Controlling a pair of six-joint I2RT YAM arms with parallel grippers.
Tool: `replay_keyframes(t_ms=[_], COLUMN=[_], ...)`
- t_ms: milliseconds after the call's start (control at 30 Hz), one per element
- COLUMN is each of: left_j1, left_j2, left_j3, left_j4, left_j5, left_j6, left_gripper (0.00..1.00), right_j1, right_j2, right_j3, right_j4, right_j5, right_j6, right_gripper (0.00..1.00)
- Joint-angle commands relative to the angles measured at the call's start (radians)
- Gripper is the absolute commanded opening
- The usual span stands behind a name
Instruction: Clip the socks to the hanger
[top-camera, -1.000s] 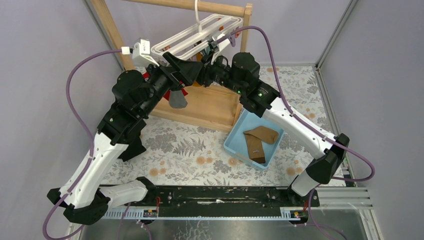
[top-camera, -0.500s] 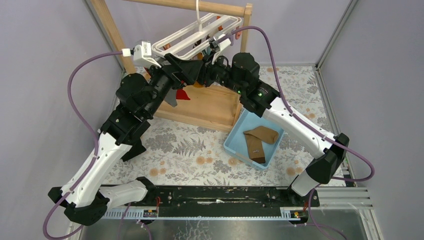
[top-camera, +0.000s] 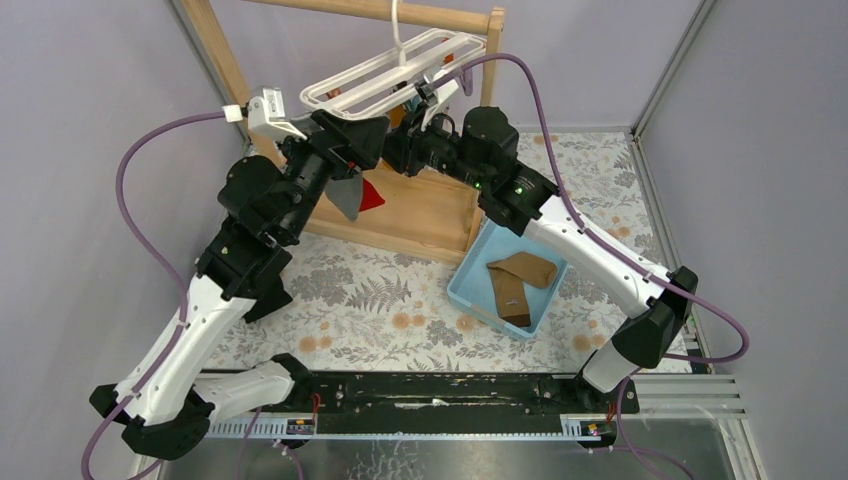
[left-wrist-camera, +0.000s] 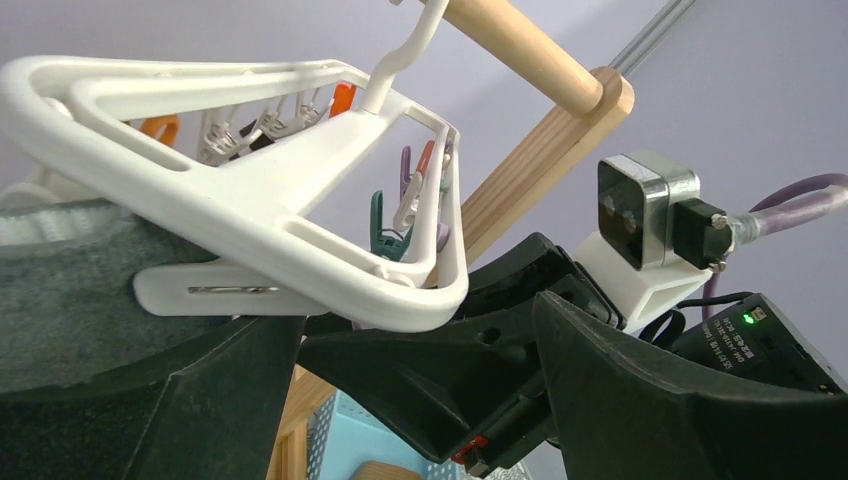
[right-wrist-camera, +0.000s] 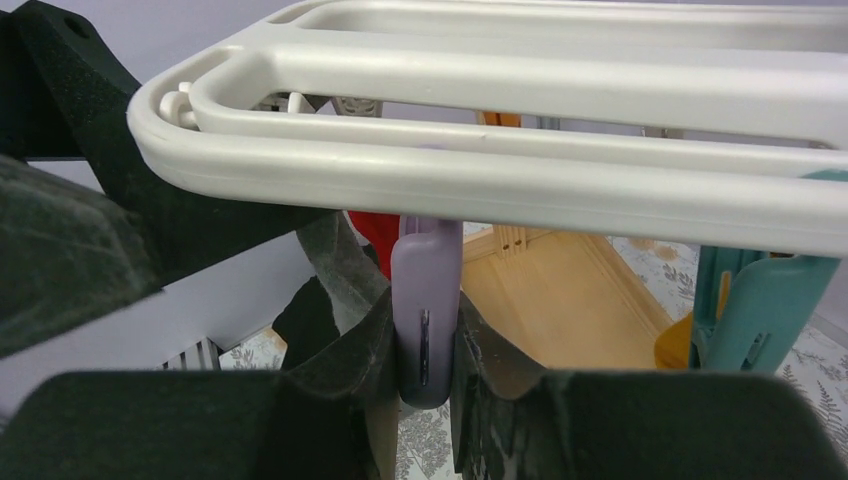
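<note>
The two arms rise from the near edge of the flowered surface (top-camera: 380, 300) and lean inward toward its far edge. Right of the middle, closer to the right edge, sits a pale blue tray (top-camera: 472, 272). Both socks lie flat inside it: the lighter tan sock (top-camera: 530, 268) lies across the top of the darker brown sock (top-camera: 510, 298), and they touch. No gripper is near them.

Beyond the tray stands the wooden stand (top-camera: 420, 205), with its base towards the far left corner. A grey sock (top-camera: 347, 197) and a red sock (top-camera: 372, 196) hang just beside each other over that base.

Above them is the hanger (top-camera: 385, 78), hooked on the stand's top rail (top-camera: 440, 15) at the far edge. Its white frame is tilted.

The left gripper (left-wrist-camera: 420, 330) is spread wide just under the near end of the frame. One finger (left-wrist-camera: 200, 420) is on each side, and neither grips anything.

The right gripper (right-wrist-camera: 427, 365) comes in from the opposite side, below the frame. Its padded fingers (right-wrist-camera: 335, 375) are pressed against both sides of a lilac clip (right-wrist-camera: 427, 290) that dangles from a bar, pinching it. A teal clip (right-wrist-camera: 760, 310) hangs nearby on the same frame.
</note>
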Motion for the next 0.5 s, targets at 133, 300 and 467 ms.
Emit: replay_keyframes(t_ms=[133,300,467], left_j1=[0.008,0.008,0.008], left_j2=[-0.016,0.012,0.047], left_j3=[-0.020,-0.014,-0.002], left_j4=[0.100,0.129,0.142], left_j5=[-0.033,0.018,0.047], left_j6=[0.040,0.056,0.088], left_gripper=[0.90,0.89,0.88], right_j1=[0.014,0.015,0.015], right_j2=[-0.058,-0.058,-0.062], right_j3=[0.003,0.011,0.012], right_j4=[0.048,0.038,0.036], right_j5=[-0.061,-0.068,-0.078], right_j6=[0.000,0.000,0.001], right_gripper=[0.00,0.00,0.00])
